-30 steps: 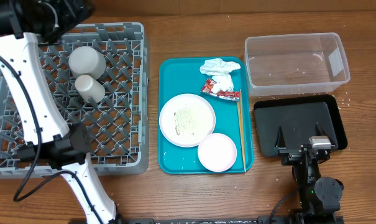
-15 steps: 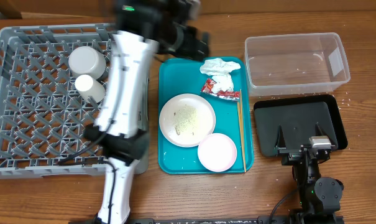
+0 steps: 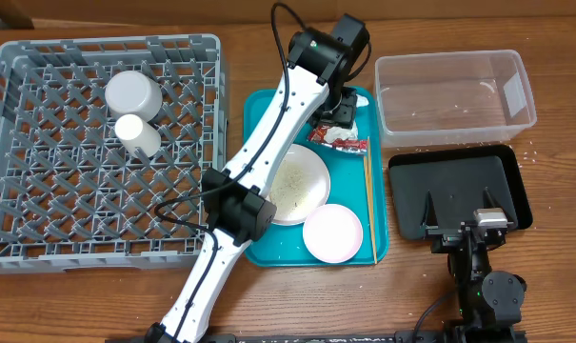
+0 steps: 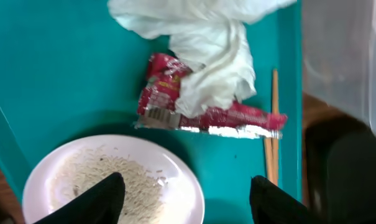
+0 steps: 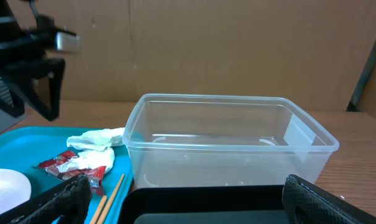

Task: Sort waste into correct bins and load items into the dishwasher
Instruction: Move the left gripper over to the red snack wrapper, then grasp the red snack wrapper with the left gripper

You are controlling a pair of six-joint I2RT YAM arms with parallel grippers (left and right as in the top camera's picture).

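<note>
Your left gripper [image 4: 181,186] hangs empty, fingers apart, above the teal tray [image 4: 51,74] — napkin [image 4: 203,59] draped over the sauce packet [image 4: 166,93], chopsticks [image 4: 274,124] beside it, rice plate [image 4: 107,180] close — while your right gripper [image 5: 188,208] sits wide open by the black tray [image 3: 459,181].

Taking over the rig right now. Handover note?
Left gripper open, above napkin and sauce packet on the teal tray; right gripper open over black tray.
Done: cup and bowl in dish rack.
To do: napkin, sauce packet and rice into clear tub or black tray; then large plate, small plate, chopsticks into dish rack.
</note>
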